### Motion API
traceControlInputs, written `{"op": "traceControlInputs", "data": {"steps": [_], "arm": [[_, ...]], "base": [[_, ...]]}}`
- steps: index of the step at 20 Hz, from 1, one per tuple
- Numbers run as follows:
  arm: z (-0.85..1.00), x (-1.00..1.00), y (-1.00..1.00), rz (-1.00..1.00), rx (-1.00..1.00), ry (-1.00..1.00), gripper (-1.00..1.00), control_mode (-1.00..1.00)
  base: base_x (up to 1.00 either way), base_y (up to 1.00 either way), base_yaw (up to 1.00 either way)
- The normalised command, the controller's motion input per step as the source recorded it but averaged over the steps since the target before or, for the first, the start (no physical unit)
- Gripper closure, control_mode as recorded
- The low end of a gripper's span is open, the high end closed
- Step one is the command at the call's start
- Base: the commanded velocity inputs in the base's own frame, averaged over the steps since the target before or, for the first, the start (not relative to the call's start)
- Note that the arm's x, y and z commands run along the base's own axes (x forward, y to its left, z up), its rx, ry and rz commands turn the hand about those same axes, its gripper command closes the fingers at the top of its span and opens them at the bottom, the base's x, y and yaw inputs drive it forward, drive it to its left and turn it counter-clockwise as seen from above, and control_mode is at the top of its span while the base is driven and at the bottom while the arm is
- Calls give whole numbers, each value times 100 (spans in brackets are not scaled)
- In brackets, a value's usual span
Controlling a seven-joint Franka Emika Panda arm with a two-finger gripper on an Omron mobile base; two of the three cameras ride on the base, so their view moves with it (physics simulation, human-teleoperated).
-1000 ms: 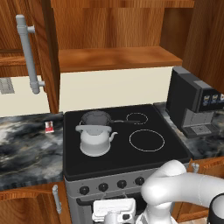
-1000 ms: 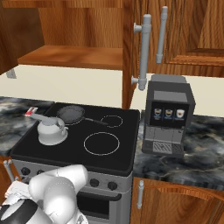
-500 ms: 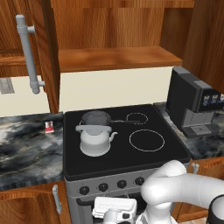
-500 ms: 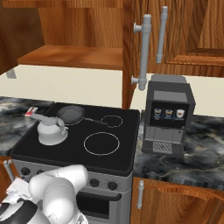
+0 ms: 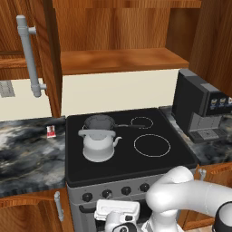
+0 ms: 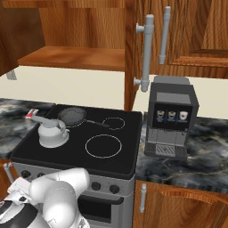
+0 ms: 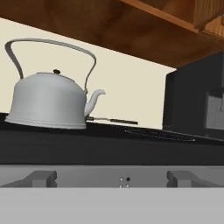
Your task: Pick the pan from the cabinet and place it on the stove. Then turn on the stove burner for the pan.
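Observation:
The pan point(image 5: 99, 121) point(image 6: 72, 116) sits on the stove's point(image 5: 136, 164) point(image 6: 120, 156) back left spot, with its thin handle point(image 7: 111, 120) pointing right. The ring under it is hidden. Above, the cabinet point(image 5: 118, 59) point(image 6: 71, 58) stands open with a bare shelf. My gripper point(image 7: 111, 177) is low in front of the stove's grey front, below the cooktop edge. Its fingertips point(image 7: 41, 177) are wide apart and open, with nothing between them. From the left base view the hand point(image 5: 116, 210) shows just below the row of black knobs point(image 5: 106, 194).
A white kettle point(image 5: 97, 145) point(image 6: 51, 133) point(image 7: 48, 103) stands on the front left of the cooktop, just before the pan. A black coffee machine point(image 5: 199, 106) point(image 6: 171, 116) is on the counter to the right. The open cabinet doors' bar handles point(image 5: 29, 54) point(image 6: 147, 53) hang at both sides.

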Motion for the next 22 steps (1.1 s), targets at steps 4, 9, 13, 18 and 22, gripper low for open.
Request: {"op": "traceControlInputs", "data": {"steps": [4, 9, 13, 18, 22], "arm": [[-18, 1, -1, 13, 16, -6, -100, -100], [-25, 0, -8, 12, 15, -7, -100, -100], [-19, 0, -19, 4, 15, -6, -100, -100], [-12, 2, -14, 3, 14, -4, -100, -100], [-8, 9, -6, 5, 14, -3, -100, -100]], "base": [[0, 0, 0], [0, 0, 0], [0, 0, 0], [0, 0, 0], [0, 0, 0]]}}
